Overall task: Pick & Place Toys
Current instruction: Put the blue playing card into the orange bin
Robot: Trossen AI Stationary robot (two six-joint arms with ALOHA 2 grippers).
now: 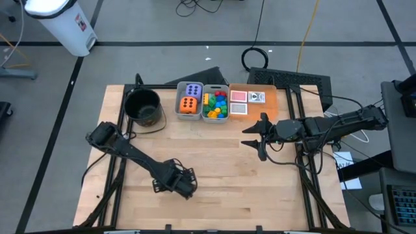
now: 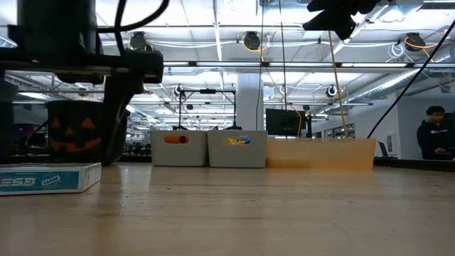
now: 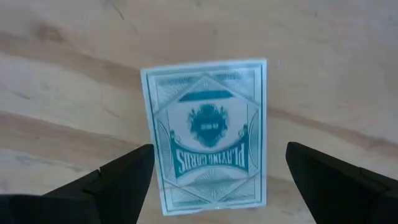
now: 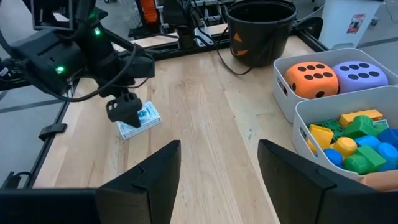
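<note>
a: where's the card box (image 3: 208, 137)?
b: flat on the bench (image 1: 221, 169), right under the left claw (image 3: 217, 177), which is spread wide with nothing in it.
a: tricky?
b: probably light, stiff, a bit slick. i'd pinch its long edges. right claw (image 1: 255, 136) waits half-spread near the tray (image 1: 270, 104).

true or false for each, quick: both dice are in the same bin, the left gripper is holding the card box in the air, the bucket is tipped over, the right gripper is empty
1. The orange die and purple die share one grey bin. True.
2. The left gripper holds the card box in the air. False: the box lies on the table, between open fingers.
3. The black bucket is tipped over. False: it stands upright.
4. The right gripper is empty. True.
</note>
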